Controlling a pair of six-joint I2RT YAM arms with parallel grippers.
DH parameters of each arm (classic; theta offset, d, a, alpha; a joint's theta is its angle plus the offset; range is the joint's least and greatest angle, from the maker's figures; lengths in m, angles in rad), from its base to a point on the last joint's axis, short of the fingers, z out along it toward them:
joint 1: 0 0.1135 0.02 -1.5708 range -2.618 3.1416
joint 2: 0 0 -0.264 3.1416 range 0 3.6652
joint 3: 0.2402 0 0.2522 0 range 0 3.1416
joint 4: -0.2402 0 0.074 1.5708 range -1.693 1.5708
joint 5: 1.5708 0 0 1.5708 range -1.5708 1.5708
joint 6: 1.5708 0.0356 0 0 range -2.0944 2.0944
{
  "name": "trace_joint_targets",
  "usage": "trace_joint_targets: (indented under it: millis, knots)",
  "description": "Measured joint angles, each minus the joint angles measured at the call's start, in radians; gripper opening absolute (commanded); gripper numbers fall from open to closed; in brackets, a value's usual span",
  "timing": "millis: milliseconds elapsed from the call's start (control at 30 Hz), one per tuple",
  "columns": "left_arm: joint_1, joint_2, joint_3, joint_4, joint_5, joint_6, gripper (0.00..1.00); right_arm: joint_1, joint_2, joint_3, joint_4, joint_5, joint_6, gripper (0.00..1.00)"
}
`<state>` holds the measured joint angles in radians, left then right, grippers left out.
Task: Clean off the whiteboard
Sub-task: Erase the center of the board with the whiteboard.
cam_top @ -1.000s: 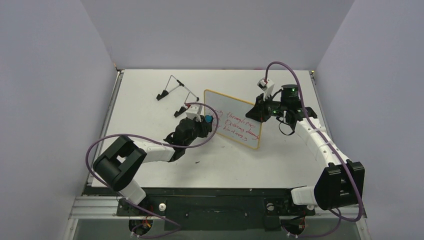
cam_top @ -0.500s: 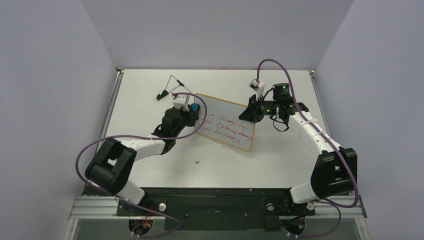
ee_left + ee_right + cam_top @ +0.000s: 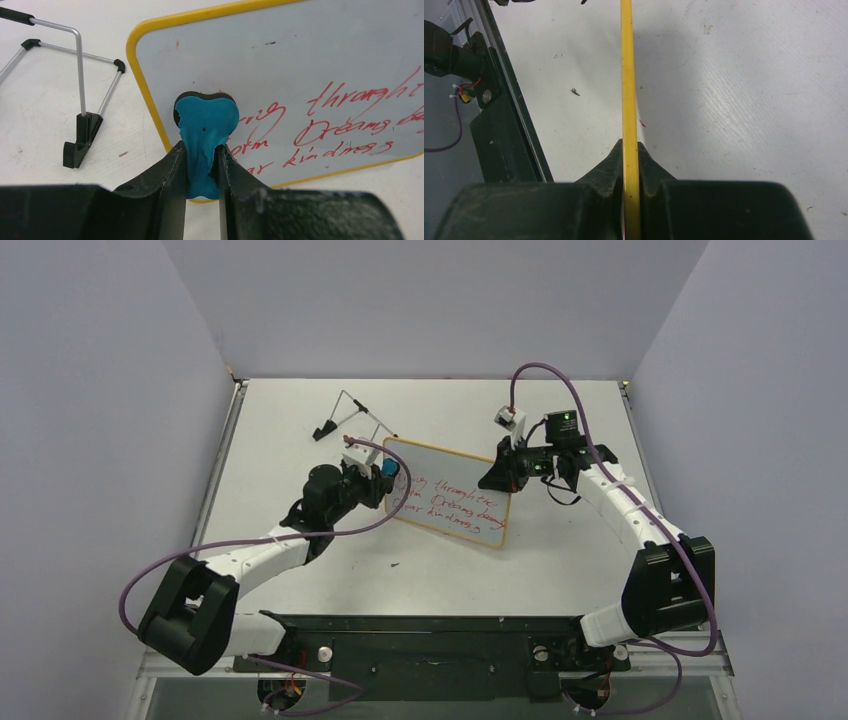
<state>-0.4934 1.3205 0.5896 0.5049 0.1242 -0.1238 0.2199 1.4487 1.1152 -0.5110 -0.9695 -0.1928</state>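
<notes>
The surface (image 3: 560, 550) is a white, matte rectangle, scuffed with fine scratches and small dark flecks in the right wrist view. At its far left stands a thin wire stand (image 3: 80, 75), resting on its black feet (image 3: 82, 137). A small dark speck (image 3: 396, 563) lies near the middle, toward the near edge. A black rail (image 3: 440, 625) borders that near edge.

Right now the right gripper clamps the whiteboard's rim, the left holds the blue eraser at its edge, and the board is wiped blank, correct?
Not blank: the left wrist view shows red handwriting across the whiteboard. The rest holds: the right gripper clamps its rim, and the left gripper holds the blue eraser at its edge.
</notes>
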Motion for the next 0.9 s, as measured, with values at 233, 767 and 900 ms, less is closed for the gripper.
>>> trace_joint_targets:
  millis: [233,767,900]
  knots:
    - [0.060,0.007,-0.031,0.007,0.098,0.031,0.00,0.015,0.000,-0.001,-0.034,-0.009,-0.021,0.00]
    - [-0.040,0.171,0.026,0.085,-0.042,0.122,0.00,0.014,0.006,-0.001,-0.097,-0.008,0.003,0.00]
    - [-0.087,0.189,-0.003,0.155,-0.092,0.136,0.00,0.011,0.007,-0.001,-0.100,-0.003,0.004,0.00]
